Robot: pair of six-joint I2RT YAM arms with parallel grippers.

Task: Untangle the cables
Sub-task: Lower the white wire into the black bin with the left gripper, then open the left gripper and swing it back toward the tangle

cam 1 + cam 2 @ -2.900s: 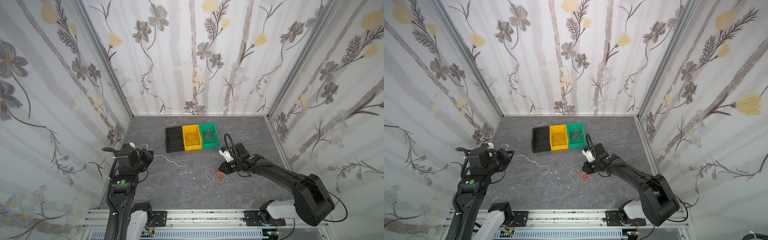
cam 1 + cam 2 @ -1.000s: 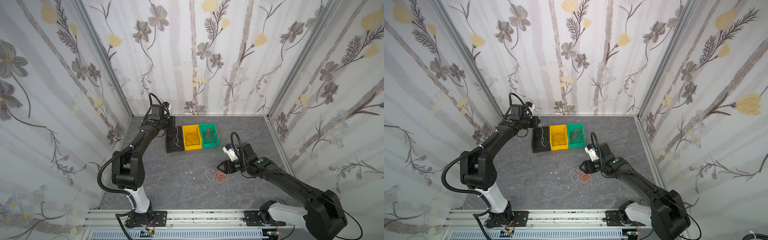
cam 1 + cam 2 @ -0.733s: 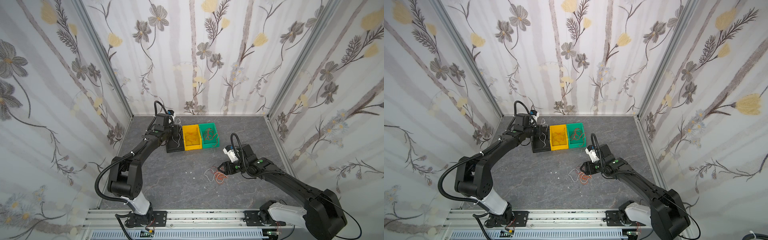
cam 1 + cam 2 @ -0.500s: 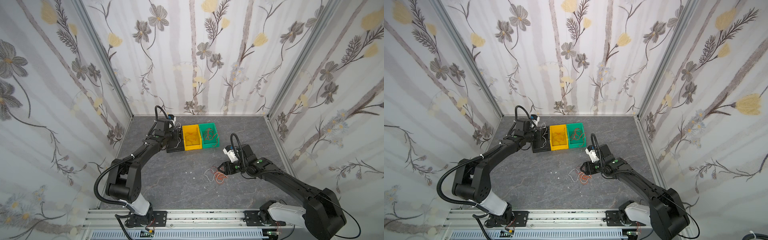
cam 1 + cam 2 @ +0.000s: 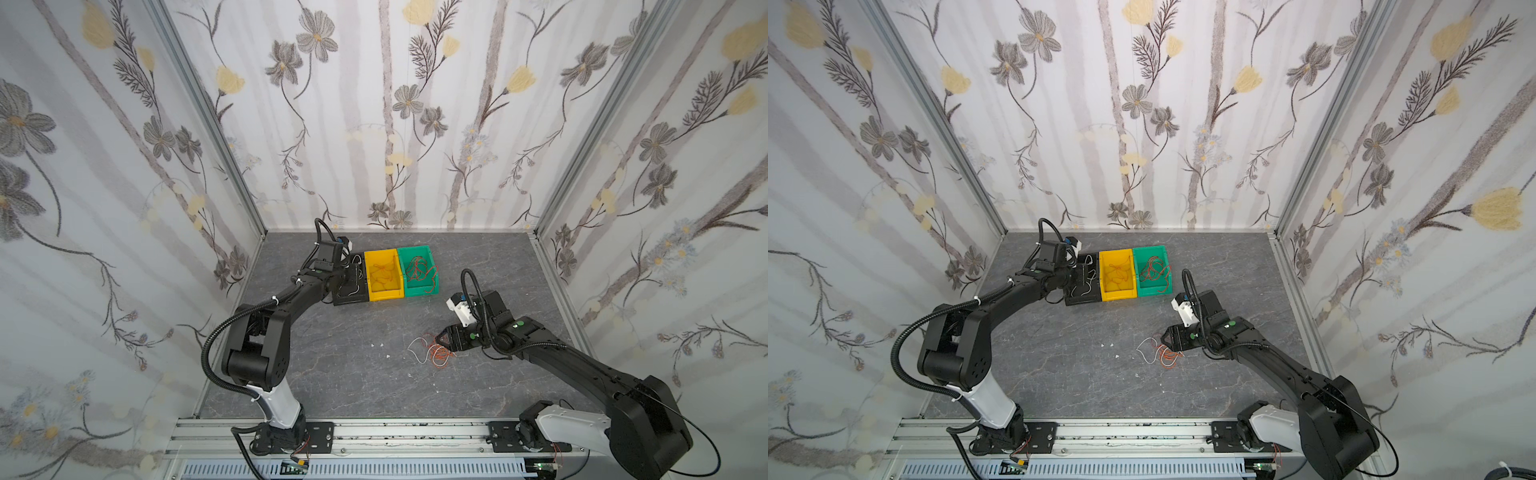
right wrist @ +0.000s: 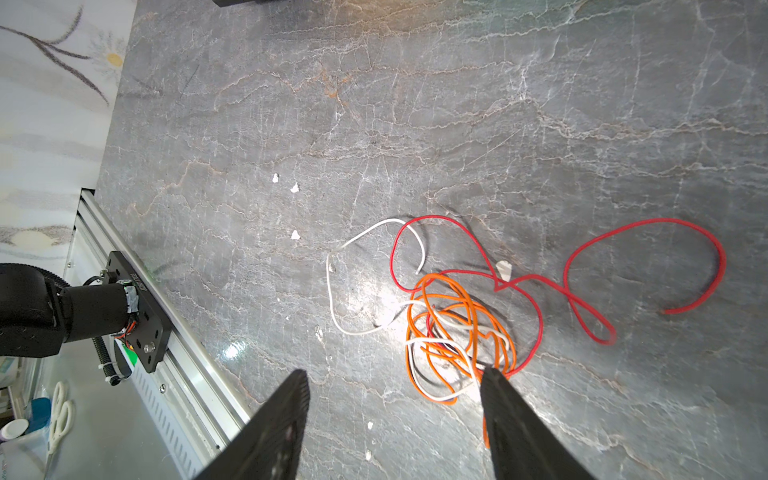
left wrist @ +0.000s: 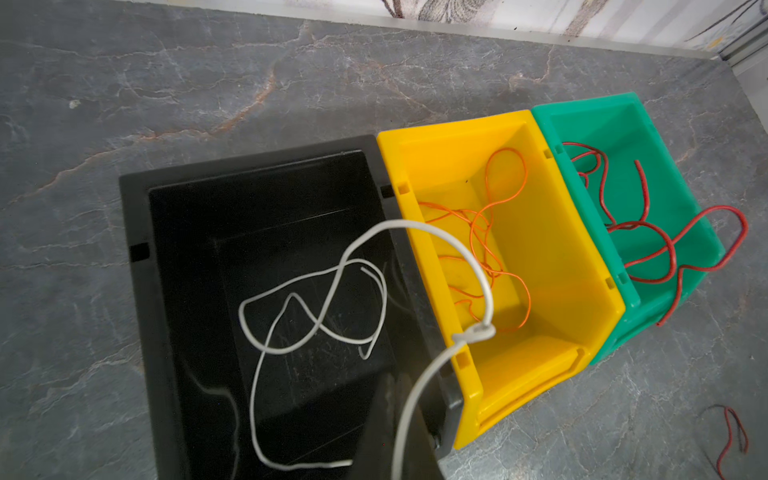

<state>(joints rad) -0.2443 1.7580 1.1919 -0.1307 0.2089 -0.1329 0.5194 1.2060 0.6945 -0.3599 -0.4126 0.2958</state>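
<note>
Your tangle (image 5: 432, 353) of red, orange and white cables lies on the bare grey desk (image 5: 353, 374), at about 5 o'clock from the row of bins in both top views. In the right wrist view it (image 6: 453, 332) is a tight knot of orange loops. White strands thread through the knot, and a red cable (image 6: 723, 257) swings out wide from it and lies flat on the stone.

Your right hand (image 6: 392, 386) sits low at the tangle's 3 o'clock in a top view (image 5: 1167, 338), jaws spread wide and gripping nothing. One fingertip (image 6: 494, 382) is right at the edge of the orange loops; you cannot tell whether it touches them.

Up at the desk's 12 o'clock side, your left hand (image 5: 347, 276) is over the black bin (image 7: 137, 249), clamped tight on a white cable (image 7: 473, 332). That cable rises from the fingers, carries a small knot, arcs over the rim shared with the yellow bin and drops back in curls onto the black bin's floor.

The yellow bin (image 7: 561, 257) stands at the black bin's 3 o'clock, touching it, with thin orange cables (image 7: 490, 249) inside. The green bin (image 7: 582, 116) stands next along, with red cables (image 7: 665, 257) in it, one of them hanging out over its rim. A few white scraps (image 6: 295, 235) dot the desk near the tangle.
</note>
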